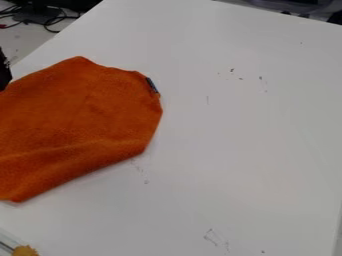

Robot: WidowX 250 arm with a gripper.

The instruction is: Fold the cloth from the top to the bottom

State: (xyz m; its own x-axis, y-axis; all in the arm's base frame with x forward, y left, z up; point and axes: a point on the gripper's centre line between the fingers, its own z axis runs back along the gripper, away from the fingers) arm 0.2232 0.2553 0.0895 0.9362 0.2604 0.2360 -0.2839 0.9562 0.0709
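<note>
Orange cloth [80, 112], on the far-left to middle-left part of the white worktop [250, 150], running on past the left edge of the view. Small dark tag [152, 85] on its far right margin.

Progress: I judge the fold from top to bottom as not made. The cloth lies mostly spread, its far margin well apart from its near one. One soft crease crosses the near half, from the left toward the right corner; below it the surface slopes to a straight, slanting near edge. Whether that strip is tucked under, I cannot tell. Left to do, by my reading: take the far margin, carry it over to the near edge, lay it down.

Lie of the cloth: a blunt point aims to the far side, another toward near left. The visible long axis runs far to near, leaning left at the near end. Full axis uncertain, the left part being cut off.

My black hand [4, 72], as I take it, is at the left edge, beside the cloth's far-left margin. Apart, together or clamped on fabric: cannot tell.
</note>
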